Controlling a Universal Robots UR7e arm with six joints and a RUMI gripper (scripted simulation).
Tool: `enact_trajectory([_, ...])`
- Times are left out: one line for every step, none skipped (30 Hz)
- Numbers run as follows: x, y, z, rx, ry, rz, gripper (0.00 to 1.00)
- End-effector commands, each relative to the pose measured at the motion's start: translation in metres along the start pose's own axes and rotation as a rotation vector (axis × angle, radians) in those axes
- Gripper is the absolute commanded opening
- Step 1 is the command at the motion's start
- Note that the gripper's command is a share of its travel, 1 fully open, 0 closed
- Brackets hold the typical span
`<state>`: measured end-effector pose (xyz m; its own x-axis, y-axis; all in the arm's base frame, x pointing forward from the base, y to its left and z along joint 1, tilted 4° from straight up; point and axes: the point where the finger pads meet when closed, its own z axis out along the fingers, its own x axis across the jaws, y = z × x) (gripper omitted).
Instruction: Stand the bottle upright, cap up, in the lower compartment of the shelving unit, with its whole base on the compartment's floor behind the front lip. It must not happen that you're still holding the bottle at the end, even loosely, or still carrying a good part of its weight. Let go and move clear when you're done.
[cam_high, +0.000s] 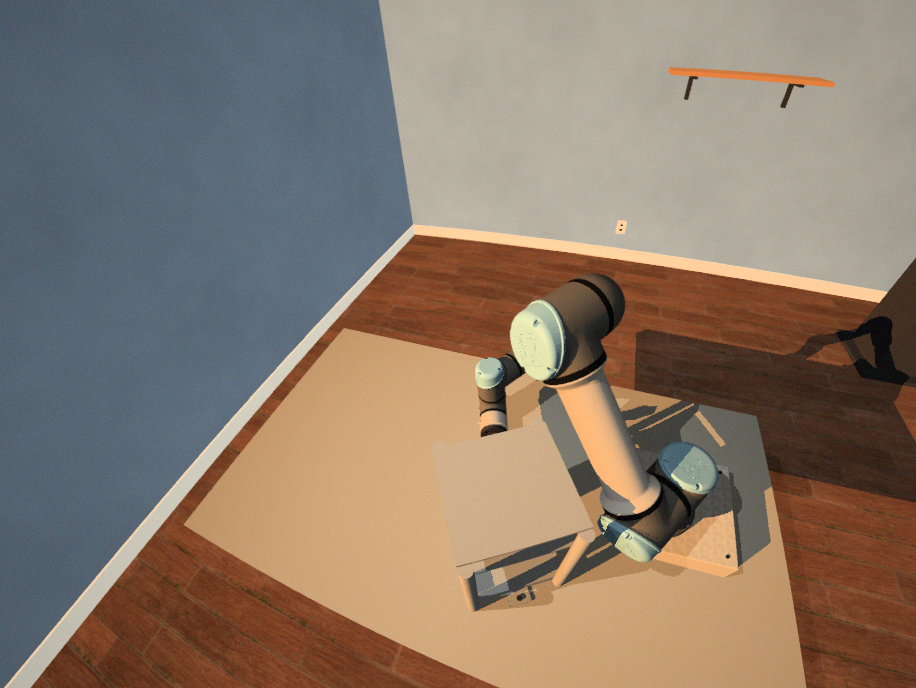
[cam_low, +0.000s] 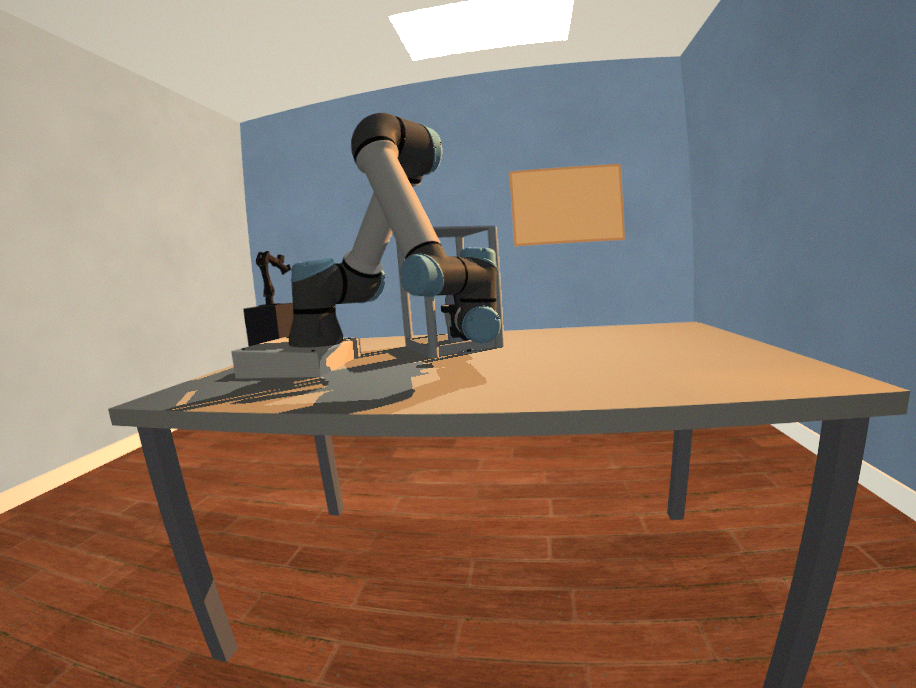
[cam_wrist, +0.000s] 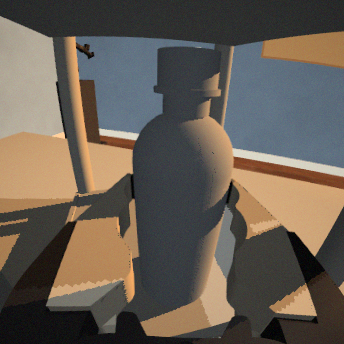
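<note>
Presently: bottle (cam_wrist: 182, 200), upright, cap (cam_wrist: 188, 70) up, long axis vertical, clamped at mid-body in gripper (cam_wrist: 180, 200), under the shelving unit (cam_wrist: 75, 115) board, between its posts, base seemingly just above the compartment floor (cam_wrist: 95, 250).

Grey bottle (cam_wrist: 182, 190), cap the same plain grey. Tan table (cam_low: 666, 370) on grey legs. The arm (cam_low: 385, 199) shows cream links, dark brown joints, pale blue caps. Blue walls, red-brown plank floor (cam_low: 459, 592).
</note>
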<state>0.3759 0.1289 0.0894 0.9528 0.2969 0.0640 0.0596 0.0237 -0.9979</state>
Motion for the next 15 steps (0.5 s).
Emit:
enact_trajectory([0.0001, -0.0003, -0.0001, 0.000, 0.000, -0.001, 0.00])
enact_trajectory([0.0001, -0.0003, -0.0001, 0.000, 0.000, -0.001, 0.00])
enact_trajectory([0.0001, -0.0003, -0.0001, 0.000, 0.000, -0.001, 0.10])
enact_trajectory([0.0001, -0.0003, -0.0001, 0.000, 0.000, -0.001, 0.10])
enact_trajectory([0.0001, -0.0003, -0.0001, 0.000, 0.000, -0.001, 0.10])
enact_trajectory([0.0001, -0.0003, -0.0001, 0.000, 0.000, -0.001, 0.20])
enact_trajectory([0.0001, -0.0003, -0.0001, 0.000, 0.000, -0.001, 0.20])
enact_trajectory([0.0001, -0.0003, -0.0001, 0.000, 0.000, -0.001, 0.20])
enact_trajectory([0.0001, -0.0003, -0.0001, 0.000, 0.000, -0.001, 0.20])
enact_trajectory([0.0001, -0.0003, -0.0001, 0.000, 0.000, -0.001, 0.20])
enact_trajectory([0.0001, -0.0003, -0.0001, 0.000, 0.000, -0.001, 0.30])
enact_trajectory([0.0001, -0.0003, -0.0001, 0.000, 0.000, -0.001, 0.30])
enact_trajectory([0.0001, -0.0003, -0.0001, 0.000, 0.000, -0.001, 0.30])
enact_trajectory([0.0001, -0.0003, -0.0001, 0.000, 0.000, -0.001, 0.40])
enact_trajectory([0.0001, -0.0003, -0.0001, 0.000, 0.000, -0.001, 0.40])
